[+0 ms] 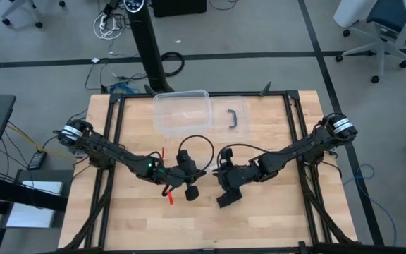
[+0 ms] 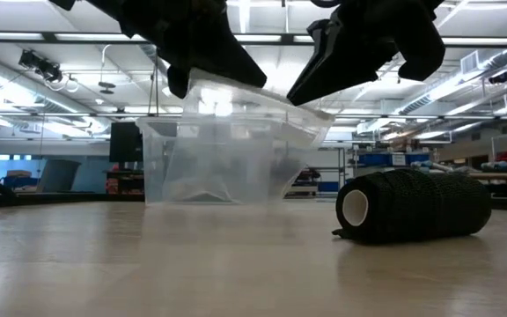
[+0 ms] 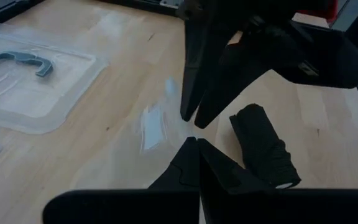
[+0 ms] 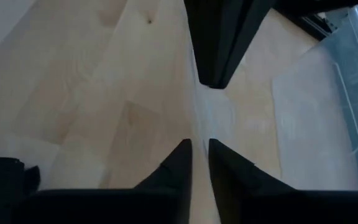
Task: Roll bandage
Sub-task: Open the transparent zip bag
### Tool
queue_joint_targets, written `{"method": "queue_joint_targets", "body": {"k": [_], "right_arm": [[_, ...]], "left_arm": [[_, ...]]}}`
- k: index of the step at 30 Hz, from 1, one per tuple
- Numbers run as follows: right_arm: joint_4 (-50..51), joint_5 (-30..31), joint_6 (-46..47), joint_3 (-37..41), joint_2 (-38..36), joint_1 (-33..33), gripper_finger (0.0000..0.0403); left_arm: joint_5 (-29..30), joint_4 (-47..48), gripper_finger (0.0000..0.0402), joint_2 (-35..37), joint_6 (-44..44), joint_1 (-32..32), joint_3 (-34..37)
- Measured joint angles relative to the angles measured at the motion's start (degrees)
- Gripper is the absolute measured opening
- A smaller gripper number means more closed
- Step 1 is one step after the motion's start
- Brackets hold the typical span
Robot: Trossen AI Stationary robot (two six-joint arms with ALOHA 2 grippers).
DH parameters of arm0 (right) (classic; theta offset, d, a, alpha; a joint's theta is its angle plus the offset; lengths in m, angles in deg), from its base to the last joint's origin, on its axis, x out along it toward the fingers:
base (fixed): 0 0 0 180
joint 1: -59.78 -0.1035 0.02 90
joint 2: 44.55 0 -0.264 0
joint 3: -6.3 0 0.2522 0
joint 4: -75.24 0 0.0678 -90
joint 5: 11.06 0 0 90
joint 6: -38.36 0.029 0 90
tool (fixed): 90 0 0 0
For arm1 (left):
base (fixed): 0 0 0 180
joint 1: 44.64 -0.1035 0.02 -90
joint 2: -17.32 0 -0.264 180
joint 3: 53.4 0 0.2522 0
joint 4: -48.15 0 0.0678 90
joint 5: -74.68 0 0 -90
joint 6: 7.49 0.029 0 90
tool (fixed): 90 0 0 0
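Black bandage (image 2: 416,206), one roll, beside one clear box (image 1: 182,113).

Black bandage (image 2: 412,206) roll shows a white core, lying on the pale wood-grain table (image 1: 259,219). Beyond it, the clear box (image 1: 182,113); lid with dark grey handle (image 1: 235,118).

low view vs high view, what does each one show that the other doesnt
Only the low view shows the bandage rolled into a black cylinder lying on its side on the table, its white core end facing the camera, and the room behind.

Only the high view shows both whole arms, the left gripper and right gripper close together at mid-table, the flat lid with a dark handle, and red tape marks.

Both show the clear plastic box and the wooden table.
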Motion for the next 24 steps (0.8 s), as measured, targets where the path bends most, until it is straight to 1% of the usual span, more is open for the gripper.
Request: {"method": "queue_joint_targets", "body": {"k": [2,4,6,10,14,16,21,24], "right_arm": [[0.0,-0.3,-0.8,0.0,0.0,0.2,0.0018],[-0.1,-0.4,-1.8,0.0,0.0,0.6,0.0005],[-0.1,-1.3,-2.2,0.0,0.0,1.1,0.0013],[0.0,-2.1,-0.6,0.0,0.0,1.4,0.0044],[1.1,-2.2,1.4,0.0,0.0,0.6,0.0068],[1.5,-2.3,2.8,0.0,0.0,0.0,0.0073],[4.4,-2.3,5.8,0.0,0.0,-1.2,0.0074],[4.7,-2.3,7.2,0.6,0.0,-1.9,0.0074]], "left_arm": [[0.0,-0.6,0.0000,0.0,0.2,0.0,0.0],[0.0,-1.5,0.0000,0.0,0.8,0.0,0.0],[-0.2,-1.8,0.0000,0.0,1.2,0.0,0.0],[-0.2,-1.2,0.0000,0.0,1.5,0.0,0.0],[-0.3,4.0,0.0000,0.0,1.3,0.0,0.0],[-1.4,6.0,0.0000,0.0,1.2,0.3,0.0],[-10.0,6.0,0.0002,-2.0,0.5,0.9,0.0],[-14.8,6.1,0.0019,-4.5,-1.7,0.9,0.0]]}}
